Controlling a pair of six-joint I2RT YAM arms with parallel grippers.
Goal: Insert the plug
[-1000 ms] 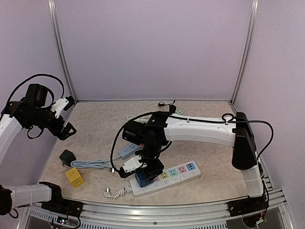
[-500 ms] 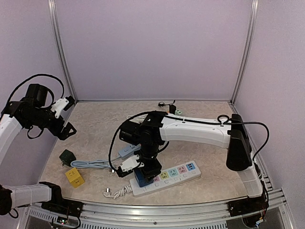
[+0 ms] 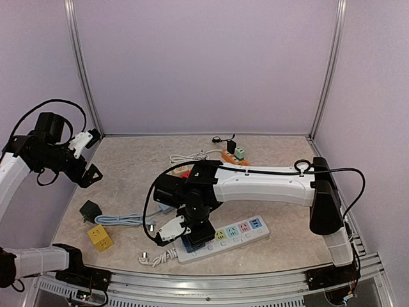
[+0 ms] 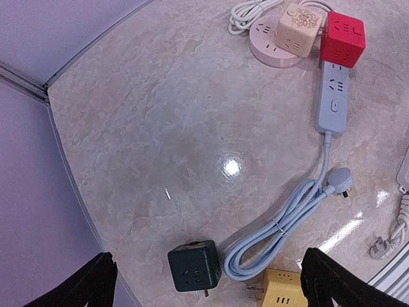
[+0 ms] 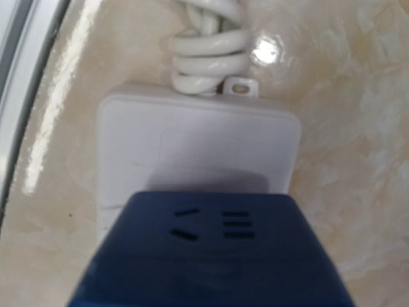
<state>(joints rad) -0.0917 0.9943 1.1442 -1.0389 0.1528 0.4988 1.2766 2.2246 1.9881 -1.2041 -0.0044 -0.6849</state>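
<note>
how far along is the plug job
Done: right hand grips the blue plug cube, over the cord end of the white power strip. In hand: getting it into the socket; whether it's seated is hidden. To do: release. The left hand is open, idle.

The plug is a dark blue cube adapter (image 3: 188, 242) with socket slots on its upper face, clear in the right wrist view (image 5: 211, 246). It is held upright in the right end effector (image 3: 195, 236), over the left end of the white power strip (image 3: 246, 231). Whether its prongs are fully seated cannot be told.

The strip lies flat near the bench's near edge, slanted so that its right end sits farther from that edge. Its sockets form a row with pastel faces: pink, yellow, green, pink and blue. A bundled white cord (image 3: 163, 256) leaves the strip's left end, toward the near-left corner.
</note>
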